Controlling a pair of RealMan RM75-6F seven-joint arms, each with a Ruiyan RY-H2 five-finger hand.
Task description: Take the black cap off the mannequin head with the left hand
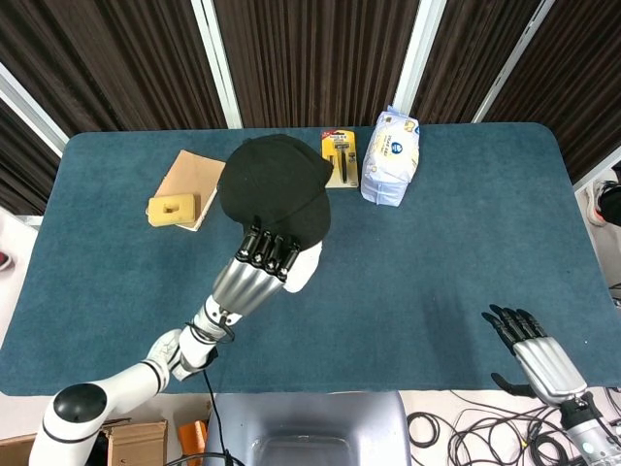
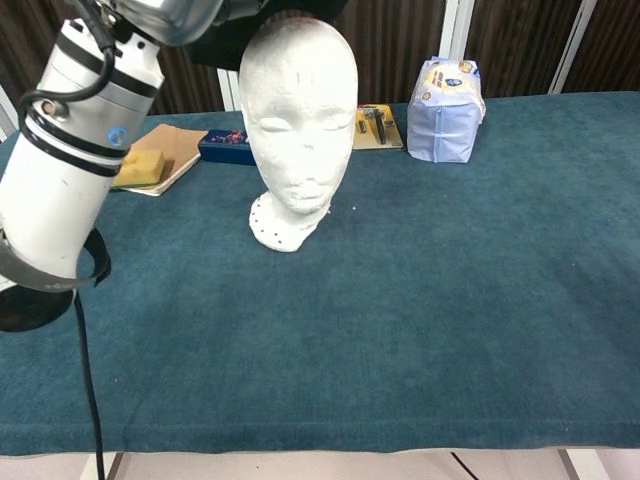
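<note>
The black cap (image 1: 273, 186) hangs above the table, gripped at its near edge by my left hand (image 1: 257, 270). In the chest view the cap (image 2: 230, 38) shows only as a dark patch at the top left, beside the bare crown of the white mannequin head (image 2: 297, 120). The head stands upright on the blue table; from above only a white sliver of the mannequin head (image 1: 305, 267) shows under the cap. My right hand (image 1: 536, 352) rests low at the table's front right corner, fingers spread and holding nothing.
A brown notebook (image 1: 191, 178) with a yellow sponge block (image 1: 172, 209) lies at the back left, next to a small blue box (image 2: 226, 146). A carded razor pack (image 1: 339, 158) and a white tissue pack (image 1: 390, 157) sit at the back centre.
</note>
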